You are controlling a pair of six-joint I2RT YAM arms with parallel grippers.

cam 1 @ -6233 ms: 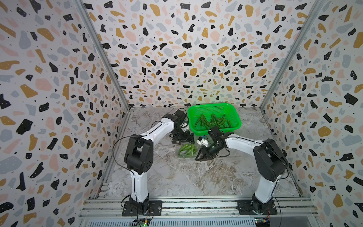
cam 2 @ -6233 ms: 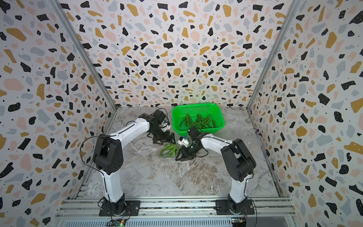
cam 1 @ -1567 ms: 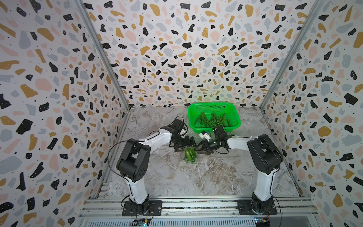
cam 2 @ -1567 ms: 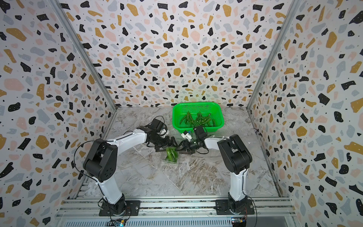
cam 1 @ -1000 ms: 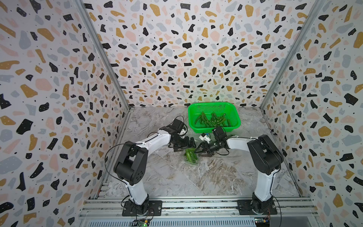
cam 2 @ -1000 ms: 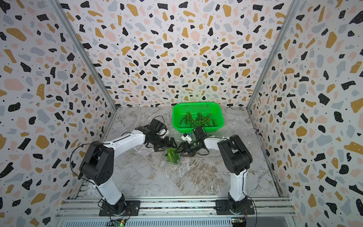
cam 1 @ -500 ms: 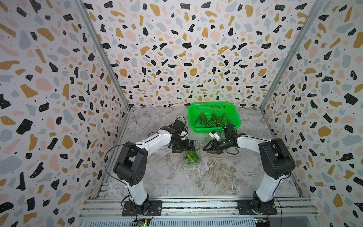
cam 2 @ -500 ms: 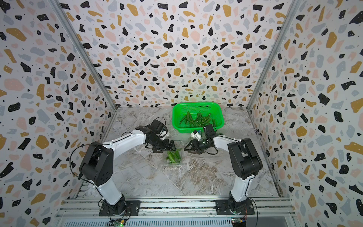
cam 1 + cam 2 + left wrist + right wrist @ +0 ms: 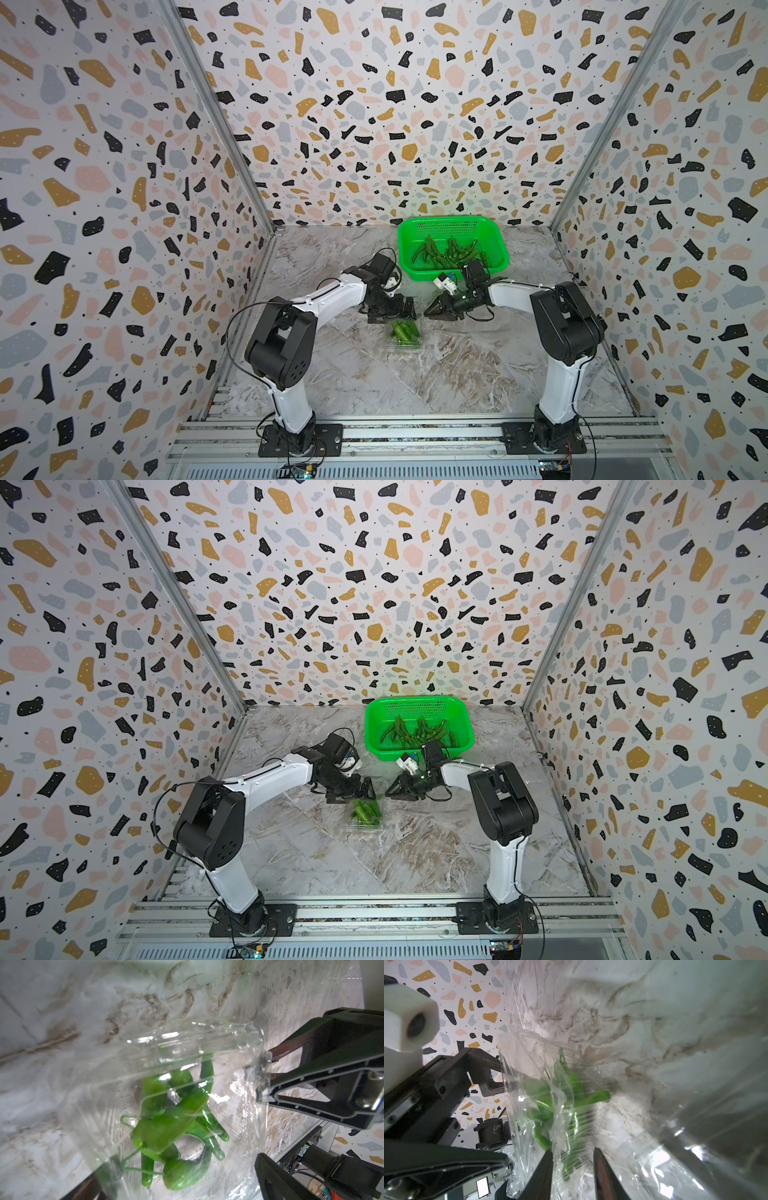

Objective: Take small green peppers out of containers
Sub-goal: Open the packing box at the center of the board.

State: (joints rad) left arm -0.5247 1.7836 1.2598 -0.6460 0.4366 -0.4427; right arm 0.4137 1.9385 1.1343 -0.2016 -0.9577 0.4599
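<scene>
On the left, the left arm [image 9: 332, 295] rises from its base on the front rail and folds at a high black joint. Its white forearm reaches away from the rail toward the middle of the table [image 9: 415, 386], with the wrist bent downward. The left gripper [image 9: 392, 316] sits low at the far end of the container [image 9: 406, 348] with its jaws spread wide. In the left wrist view one dark finger [image 9: 278, 1178] stands at each side of the container [image 9: 197, 1039], and the two appear to clamp it across its width. The container lies on the table between the two arms, and a heap of small green peppers [image 9: 401, 331] shows through its clear wall. Just right of it the right gripper [image 9: 428, 314] lies nearly flat, pointing left at the container's far corner. Its jaws stand at a narrow gap with the crumpled clear rim between them. The right wrist view shows film between its two fingertips [image 9: 544, 1169], but I cannot tell whether they already pinch it. Behind this gripper the green basket [image 9: 453, 226] stands near the back wall, holding more of the small green peppers [image 9: 446, 254]. The right arm [image 9: 511, 293] runs its white forearm rightward to a black joint, then drops as an upright column to its base.
</scene>
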